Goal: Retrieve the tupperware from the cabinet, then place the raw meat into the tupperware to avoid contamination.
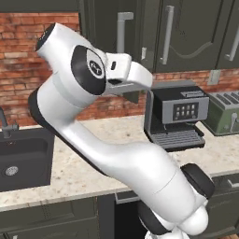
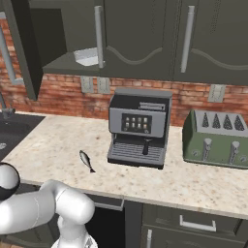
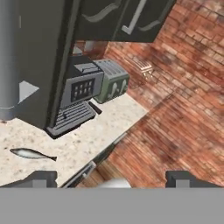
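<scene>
The cabinet (image 2: 145,34) hangs above the counter, and its left door (image 2: 22,48) stands swung open. The tupperware (image 2: 88,56), a pale shallow container, rests on the open shelf inside. The raw meat (image 2: 86,161), a small silvery fish, lies on the speckled counter left of the coffee machine; it also shows as the fish (image 3: 33,154) in the hand view. My gripper (image 3: 113,178) is open with nothing between its fingertips (image 3: 40,178). It hovers (image 1: 134,91) just below the open door's bar handle (image 1: 123,28), apart from it.
A coffee machine (image 2: 138,127) stands at the counter's middle, and a green toaster (image 2: 218,138) is to its right. A dark sink (image 1: 23,158) lies at the left. The open door (image 3: 37,65) is close on the hand's left. My own arm (image 1: 116,154) spans the counter front.
</scene>
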{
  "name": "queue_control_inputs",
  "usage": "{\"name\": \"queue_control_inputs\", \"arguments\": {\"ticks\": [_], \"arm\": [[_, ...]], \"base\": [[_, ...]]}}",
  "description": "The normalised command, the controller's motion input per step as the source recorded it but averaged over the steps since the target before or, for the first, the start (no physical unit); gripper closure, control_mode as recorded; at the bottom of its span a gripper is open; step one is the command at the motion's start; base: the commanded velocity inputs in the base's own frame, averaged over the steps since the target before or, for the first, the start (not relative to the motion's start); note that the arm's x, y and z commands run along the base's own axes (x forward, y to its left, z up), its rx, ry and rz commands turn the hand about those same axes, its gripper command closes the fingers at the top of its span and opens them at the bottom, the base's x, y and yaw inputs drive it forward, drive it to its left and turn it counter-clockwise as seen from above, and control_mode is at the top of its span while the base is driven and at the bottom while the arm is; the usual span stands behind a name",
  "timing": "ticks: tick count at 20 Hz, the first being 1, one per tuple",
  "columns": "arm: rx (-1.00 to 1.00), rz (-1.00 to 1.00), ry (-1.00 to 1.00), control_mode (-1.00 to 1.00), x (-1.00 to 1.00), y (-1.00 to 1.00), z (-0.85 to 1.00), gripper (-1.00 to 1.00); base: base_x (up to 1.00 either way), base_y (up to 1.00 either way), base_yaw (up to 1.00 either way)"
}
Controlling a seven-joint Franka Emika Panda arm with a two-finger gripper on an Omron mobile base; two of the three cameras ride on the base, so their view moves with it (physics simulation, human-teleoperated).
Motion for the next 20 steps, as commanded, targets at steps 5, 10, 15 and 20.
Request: {"name": "queue_control_inputs", "arguments": {"ticks": [5,10,15,20], "arm": [[0.31,0.00,-0.02,-1.00,-0.81,-0.58,0.08,-1.00],[0.32,0.00,0.01,-1.00,-0.46,-0.72,0.01,-1.00],[0.36,0.00,0.05,-1.00,0.00,-0.81,0.00,-1.00],[0.37,0.03,0.01,-1.00,0.00,-0.74,0.00,-1.00]], "base": [[0.00,0.00,0.00],[0.00,0.00,0.00],[0.00,0.00,0.00],[0.00,0.00,0.00]]}}
